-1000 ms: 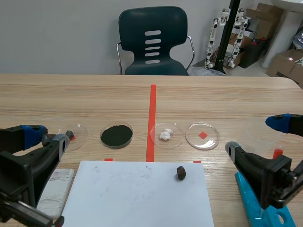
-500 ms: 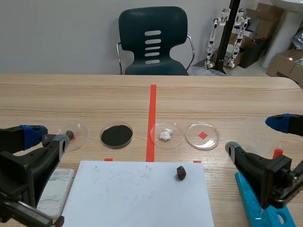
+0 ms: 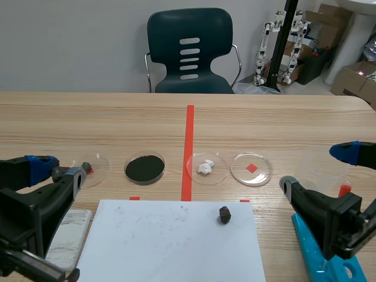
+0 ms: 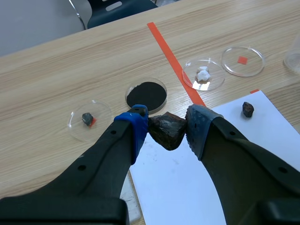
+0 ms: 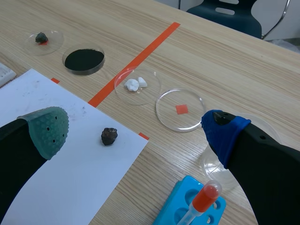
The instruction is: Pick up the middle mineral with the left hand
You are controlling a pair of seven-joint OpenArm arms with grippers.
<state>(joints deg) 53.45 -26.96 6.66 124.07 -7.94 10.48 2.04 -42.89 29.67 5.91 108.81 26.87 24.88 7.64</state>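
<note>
One dark brown mineral (image 4: pixel 167 131) is clamped between the pads of the left gripper (image 4: pixel 167 123), above the table. The right gripper (image 5: pixel 133 131) is spread wide, with nothing held between its fingers. A small dark rock (image 3: pixel 224 214) is laid on the white sheet (image 3: pixel 170 241). Beyond it, a dish of black powder (image 3: pixel 144 168) and a dish of white pieces (image 3: pixel 206 167) are set on either side of the red tape line.

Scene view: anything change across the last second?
Nothing visibly changed. The left tool is shut on a dark brown mineral, the right tool open; neither arm shifted. The small dark rock on the white paper, the dish of white chunks and the black powder dish lie where they were.
</note>
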